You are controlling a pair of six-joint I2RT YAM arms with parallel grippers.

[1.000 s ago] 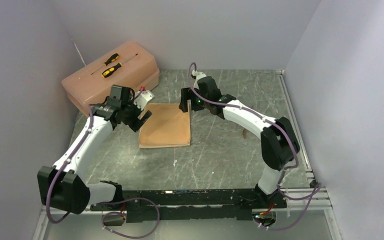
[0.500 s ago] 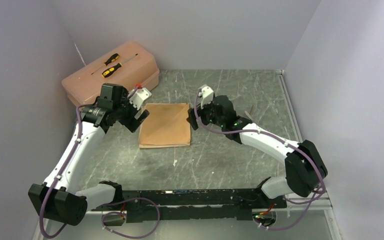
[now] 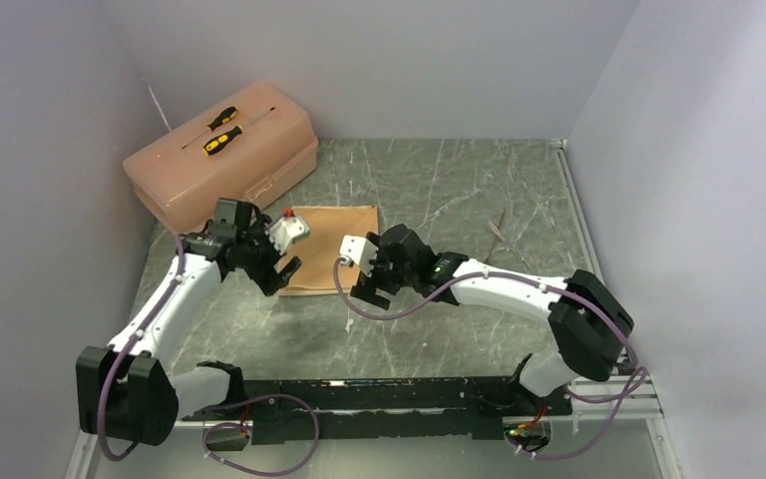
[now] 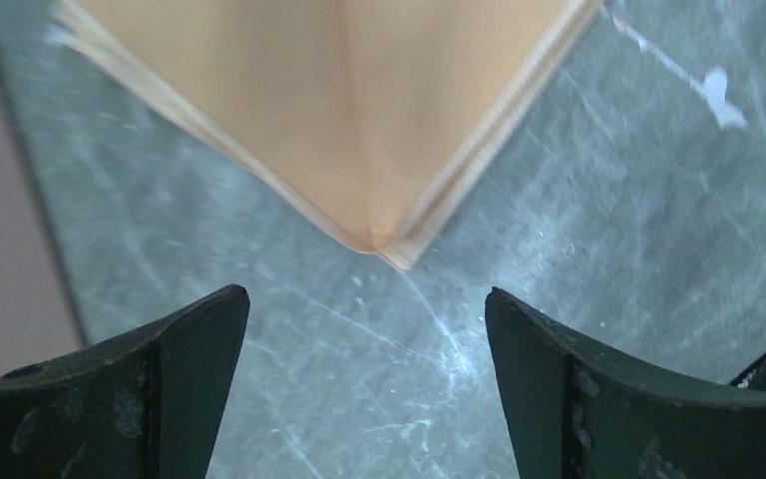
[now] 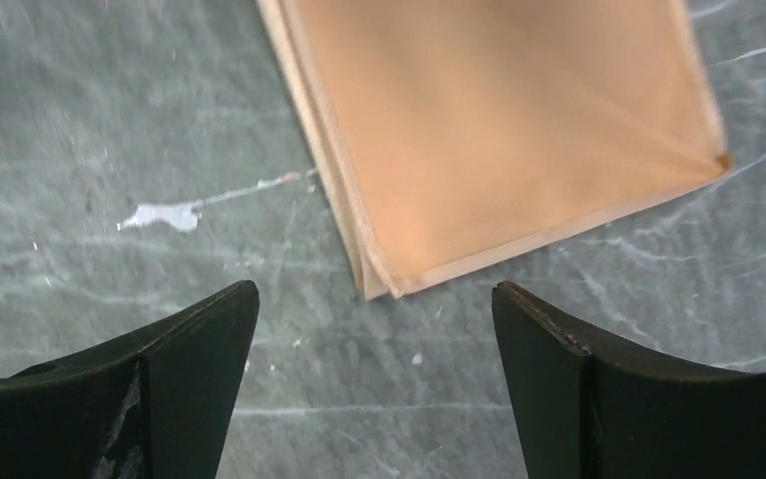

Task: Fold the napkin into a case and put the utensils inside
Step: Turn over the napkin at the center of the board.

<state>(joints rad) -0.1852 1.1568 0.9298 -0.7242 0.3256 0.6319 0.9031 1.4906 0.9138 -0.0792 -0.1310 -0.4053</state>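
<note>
Jaws of both arms stand wide and empty at the near corners of the napkin [image 3: 331, 247], which lies flat on the worktop [image 3: 429, 180] as a layered square: folding begun, no case yet. Utensils [image 3: 500, 238] wait well right of the napkin, unpacked. A second ago the right jaws were at its far-right corner

The top camera looks down from high on the near side of the folded peach-tan satin napkin [image 3: 331, 249]; each wrist camera faces down close above one near corner of it.
</note>
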